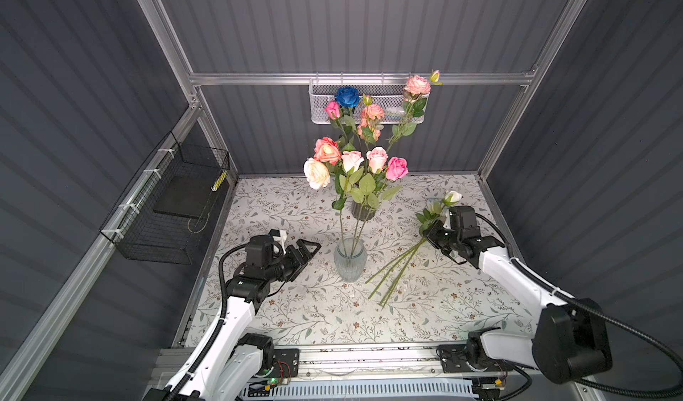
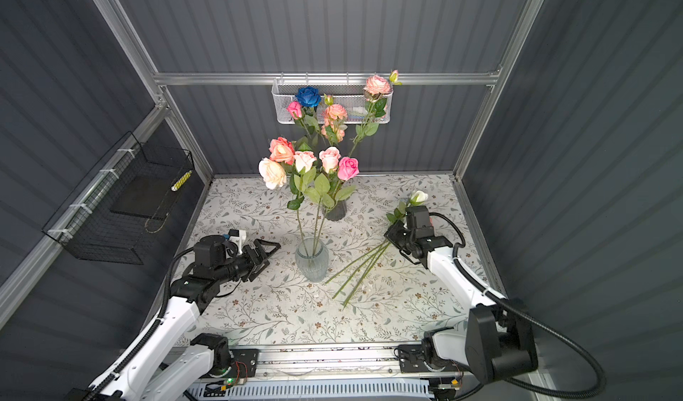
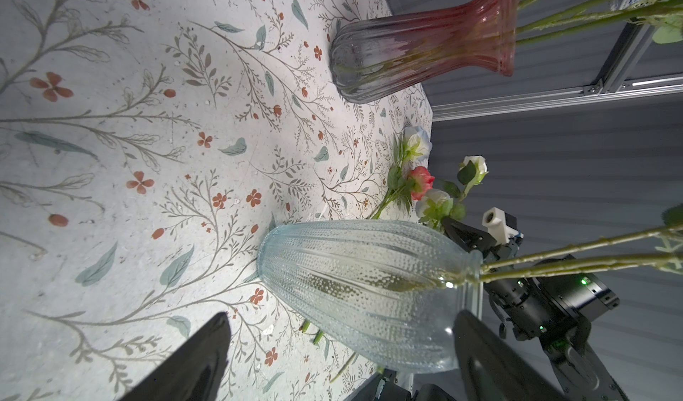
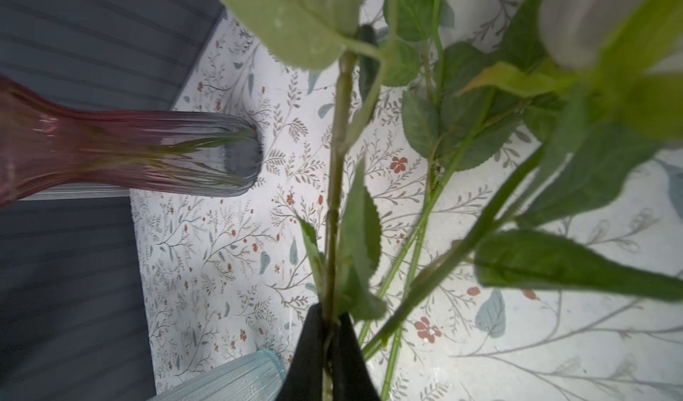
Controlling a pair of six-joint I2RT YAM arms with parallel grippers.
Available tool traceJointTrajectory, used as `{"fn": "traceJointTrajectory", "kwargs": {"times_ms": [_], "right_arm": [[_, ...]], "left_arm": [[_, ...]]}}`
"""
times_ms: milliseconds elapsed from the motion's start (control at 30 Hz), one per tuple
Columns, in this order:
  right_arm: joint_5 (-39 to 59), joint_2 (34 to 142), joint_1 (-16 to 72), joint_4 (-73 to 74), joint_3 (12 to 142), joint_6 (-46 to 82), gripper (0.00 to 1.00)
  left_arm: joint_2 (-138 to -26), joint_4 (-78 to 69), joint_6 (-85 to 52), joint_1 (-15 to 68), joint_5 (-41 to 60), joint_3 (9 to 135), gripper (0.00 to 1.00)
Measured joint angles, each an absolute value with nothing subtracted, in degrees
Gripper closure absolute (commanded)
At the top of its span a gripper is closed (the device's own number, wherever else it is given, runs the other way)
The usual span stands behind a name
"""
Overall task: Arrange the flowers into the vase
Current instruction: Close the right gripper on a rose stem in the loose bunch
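Observation:
A clear ribbed vase (image 1: 350,258) (image 2: 311,260) (image 3: 369,288) stands mid-table with three stems in it. Behind it a red-tinted vase (image 1: 363,210) (image 3: 417,41) (image 4: 129,151) holds several flowers (image 1: 354,159). More flowers (image 1: 397,270) (image 2: 358,270) lie on the table to the right, stems fanned out. My right gripper (image 1: 429,233) (image 2: 391,232) (image 4: 329,316) is shut on one leafy stem (image 4: 338,181) near their heads, by a white bud (image 1: 452,197). My left gripper (image 1: 313,248) (image 2: 272,248) (image 3: 343,318) is open just left of the clear vase, not touching it.
A white mesh basket (image 1: 369,114) hangs on the back rail behind the tallest roses. A black wire basket (image 1: 166,214) is fixed to the left wall. The floral tablecloth (image 1: 295,307) ends at the side walls and the front rail (image 1: 369,355).

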State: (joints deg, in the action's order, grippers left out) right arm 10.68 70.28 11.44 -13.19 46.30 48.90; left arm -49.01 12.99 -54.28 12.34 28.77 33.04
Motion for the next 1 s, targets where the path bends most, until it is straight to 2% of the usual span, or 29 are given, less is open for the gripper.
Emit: {"fn": "traceJointTrajectory", "kwargs": {"times_ms": [133,300,333,400,433,600,733,867,1000], "right_arm": [[11.5,67.2,11.5,-15.0,47.3,47.7,0.92],[12.9,69.1,11.8,-15.1,46.8,46.0,0.91],[12.9,69.1,11.9,-15.0,45.8,45.8,0.88],[13.0,68.7,12.1,-15.5,43.3,45.3,0.71],[13.1,68.6,12.1,-16.0,42.3,44.7,0.66],[12.6,67.5,12.2,-19.6,40.4,41.8,0.58],[12.0,65.5,12.2,-20.3,40.4,41.0,0.62],[12.4,66.6,12.6,-20.0,38.8,41.6,0.72],[13.0,70.6,15.5,-19.6,36.4,42.3,0.71]], "left_arm": [[-49.0,13.4,-53.1,12.3,29.2,35.9,0.03],[-49.0,13.9,-52.5,12.3,29.7,36.6,0.03],[-49.0,14.0,-52.5,12.3,29.7,36.6,0.03],[-48.7,14.2,-52.6,12.3,29.7,36.6,0.03],[-48.5,14.1,-52.5,12.3,29.7,36.5,0.02],[-47.9,14.1,-52.6,12.3,29.8,35.8,0.02],[-48.6,13.7,-52.6,12.3,30.1,35.8,0.03],[-49.0,12.8,-52.6,12.3,30.3,35.2,0.03],[-49.0,12.3,-52.6,12.3,30.6,33.7,0.02]]}}
